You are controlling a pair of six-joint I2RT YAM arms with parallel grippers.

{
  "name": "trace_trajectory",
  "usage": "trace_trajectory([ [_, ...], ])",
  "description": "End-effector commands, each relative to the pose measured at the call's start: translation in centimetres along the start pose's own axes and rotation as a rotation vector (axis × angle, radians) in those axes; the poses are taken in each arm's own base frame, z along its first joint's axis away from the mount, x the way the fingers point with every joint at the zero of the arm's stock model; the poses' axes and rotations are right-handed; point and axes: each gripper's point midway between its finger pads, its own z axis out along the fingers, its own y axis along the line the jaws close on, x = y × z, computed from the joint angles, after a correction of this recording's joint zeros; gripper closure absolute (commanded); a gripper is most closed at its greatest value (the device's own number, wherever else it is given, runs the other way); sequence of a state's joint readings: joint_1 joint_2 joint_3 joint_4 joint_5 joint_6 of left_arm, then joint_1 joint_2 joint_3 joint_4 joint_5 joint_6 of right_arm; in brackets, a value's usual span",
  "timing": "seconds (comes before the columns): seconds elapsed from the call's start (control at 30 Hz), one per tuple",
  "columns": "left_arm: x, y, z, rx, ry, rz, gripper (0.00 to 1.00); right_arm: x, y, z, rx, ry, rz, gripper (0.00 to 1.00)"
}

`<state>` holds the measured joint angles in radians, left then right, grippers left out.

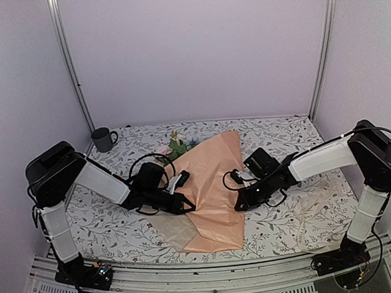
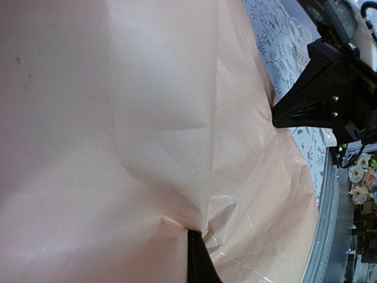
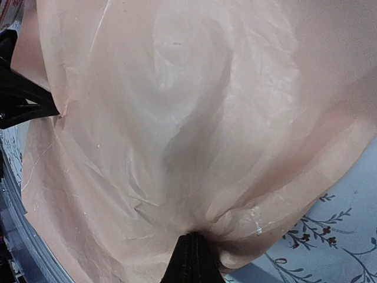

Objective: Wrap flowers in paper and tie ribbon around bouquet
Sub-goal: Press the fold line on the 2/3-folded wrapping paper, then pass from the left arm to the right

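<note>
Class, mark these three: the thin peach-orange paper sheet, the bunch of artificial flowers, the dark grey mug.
thin peach-orange paper sheet (image 1: 214, 175): top view, its middle.
bunch of artificial flowers (image 1: 177, 148): top view, the leaves.
dark grey mug (image 1: 102, 139): top view, its body.

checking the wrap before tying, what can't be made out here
stems of the flowers: top view, the paper covers them
left claw and right claw tips: wrist views, buried in paper folds, cut by bottom edge
mug contents: top view, too small
</note>
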<state>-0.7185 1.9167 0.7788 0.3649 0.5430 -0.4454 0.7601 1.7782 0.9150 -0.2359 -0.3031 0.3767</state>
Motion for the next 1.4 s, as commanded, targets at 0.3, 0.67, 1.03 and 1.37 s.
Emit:
trace_trajectory([
  [0.3, 3.0, 2.4, -0.1, -0.096, 0.086, -0.047, 1.00, -2.9, -3.0, -4.9, 0.120, -0.093, -0.010, 0.97],
  [0.67, 2.5, 2.3, -0.1, -0.101, 0.076, -0.046, 1.00, -2.9, 13.2, -0.3, -0.355, 0.001, -0.184, 0.97],
  [1.03, -0.2, 0.7, -1.8, -0.104, 0.011, -0.035, 0.74, 4.9, 8.6, 7.0, -0.121, 0.286, 0.022, 1.00],
  [1.37, -1.0, 1.7, -11.4, -0.448, -0.104, -0.174, 0.14, 4.5, 8.6, 6.9, -0.109, 0.261, 0.016, 1.00],
])
